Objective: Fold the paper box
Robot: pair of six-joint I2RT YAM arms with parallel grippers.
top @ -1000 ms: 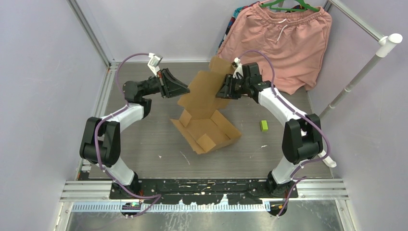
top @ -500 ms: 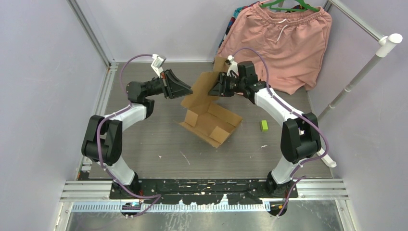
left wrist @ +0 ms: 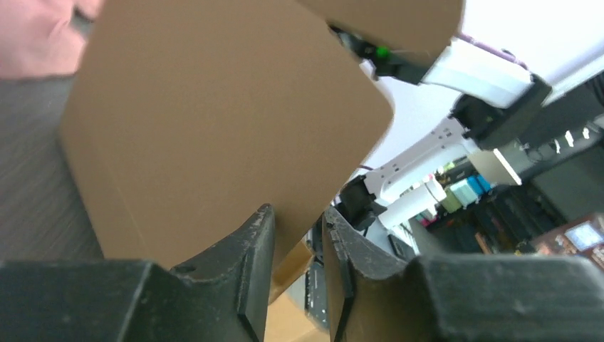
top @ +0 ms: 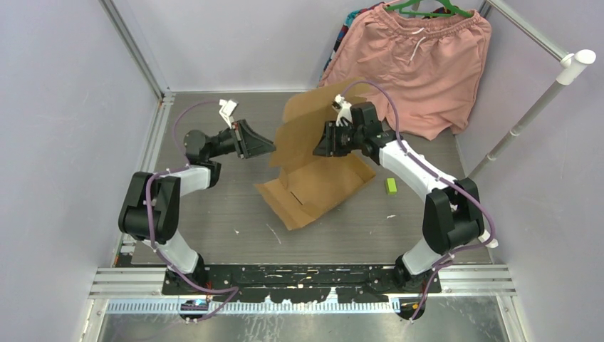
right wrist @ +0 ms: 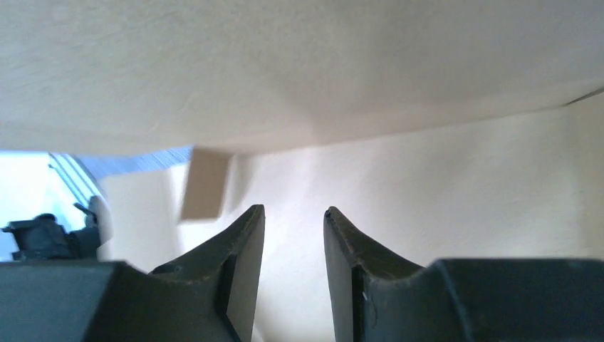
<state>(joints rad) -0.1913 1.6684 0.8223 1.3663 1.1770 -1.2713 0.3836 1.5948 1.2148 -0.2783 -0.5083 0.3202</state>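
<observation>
Between left claw (top: 271,147) and right claw (top: 317,147) stands the paper box (top: 312,191); grips unclear.

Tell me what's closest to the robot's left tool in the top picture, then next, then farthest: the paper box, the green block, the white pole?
From the left tool:
1. paper box, right at its tips.
2. green block, beyond the box, over to the right.
3. white pole, far off at the right edge.
</observation>
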